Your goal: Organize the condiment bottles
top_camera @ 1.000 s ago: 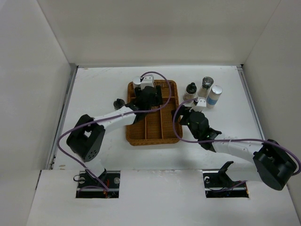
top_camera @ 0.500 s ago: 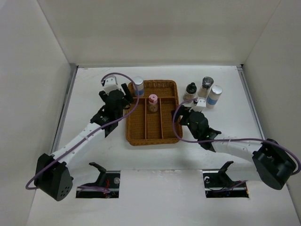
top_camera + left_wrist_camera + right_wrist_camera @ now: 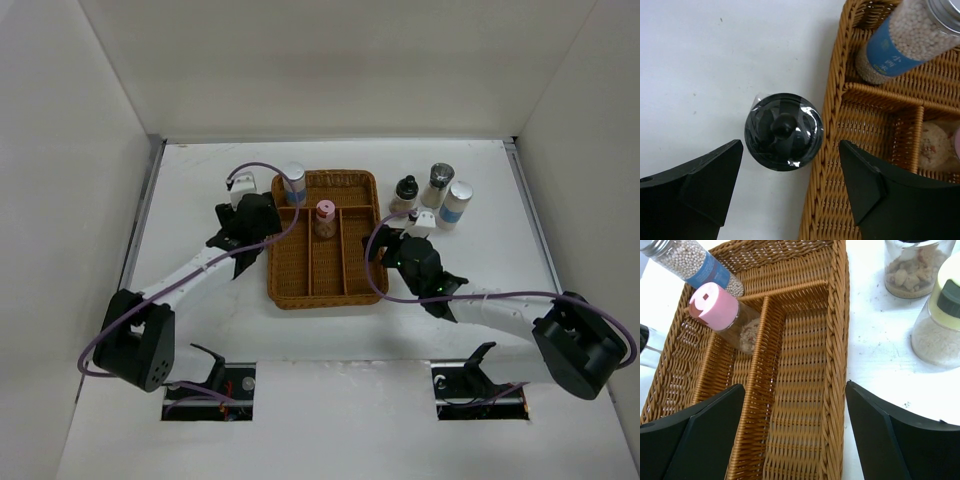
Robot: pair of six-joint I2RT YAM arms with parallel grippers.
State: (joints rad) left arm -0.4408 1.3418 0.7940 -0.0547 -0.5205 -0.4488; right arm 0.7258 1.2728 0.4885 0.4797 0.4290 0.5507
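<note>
Left wrist view: released left claw point(image 3: 789, 152) straddles a black-capped bottle point(image 3: 784, 131) on the tabletop point(image 3: 700, 60), just beside the wicker tray point(image 3: 832, 100) at 9 o'clock, likely for pickup; right claw point(image 3: 794, 390) is also released.

- Top: fixed and high, behind the near edge of the tabletop point(image 3: 180, 190). Looks down and forward. Far view, with the far, left and right edges in frame.
- Left wrist: very close, nearly straight down past the left fingers point(image 3: 695, 185). Sees the tray point(image 3: 825, 165) left rim near its far-left corner, plus the black-cap jar point(image 3: 784, 131) on the tabletop just outside.
- Right wrist: close, tilted down past the right fingers point(image 3: 695, 440). Sits over the tray's right rim, facing its far-left corner.
- Overlap: both wrists catch the blue-label bottle point(image 3: 885, 55) in the tray's far-left compartment. Top covers both patches.
</note>
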